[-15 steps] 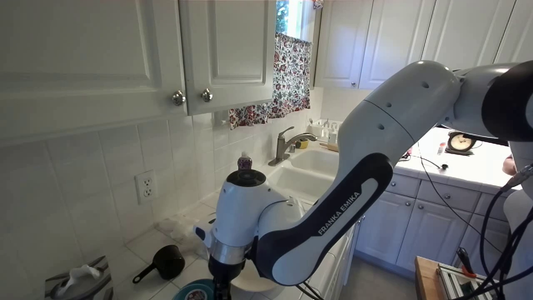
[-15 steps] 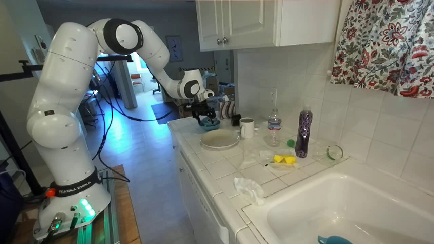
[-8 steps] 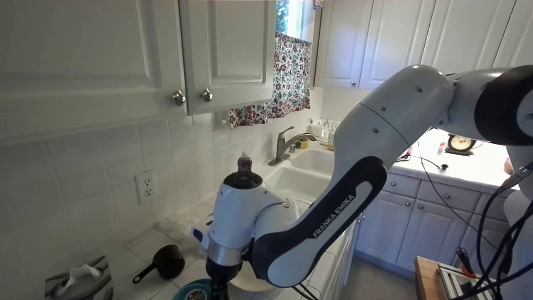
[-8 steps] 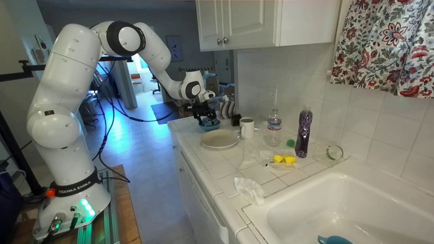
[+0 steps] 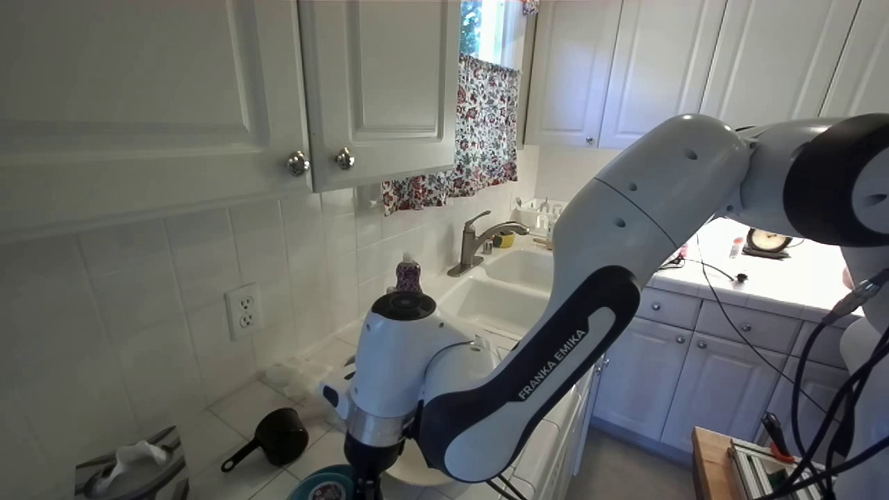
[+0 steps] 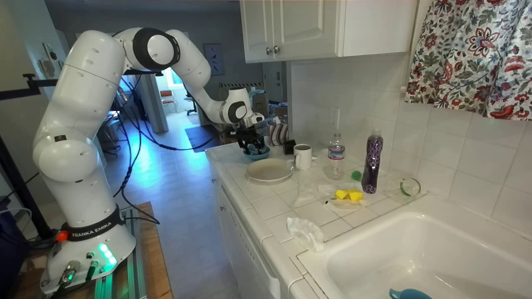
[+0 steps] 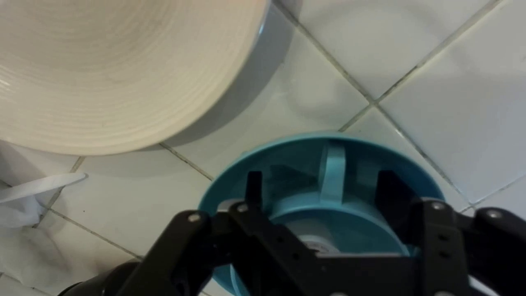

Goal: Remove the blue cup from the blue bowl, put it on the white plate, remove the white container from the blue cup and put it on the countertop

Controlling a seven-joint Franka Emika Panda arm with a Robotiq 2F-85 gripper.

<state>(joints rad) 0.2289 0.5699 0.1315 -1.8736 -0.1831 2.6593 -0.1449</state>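
Arched high and bent down at its far end, the arm [image 6: 193, 64] points its gripper [image 7: 321, 186] down at the blue bowl [image 7: 367, 155], the fingers [image 7: 254, 191] wide apart on either side of the handle [image 7: 333, 174] of the blue cup [image 7: 367, 235] nested inside, though whether they touch anything is hard to tell.

white arm [image 6: 92, 77] in a high arch, tool [image 7: 318, 189] downward, fingers [image 7: 254, 190] well apart
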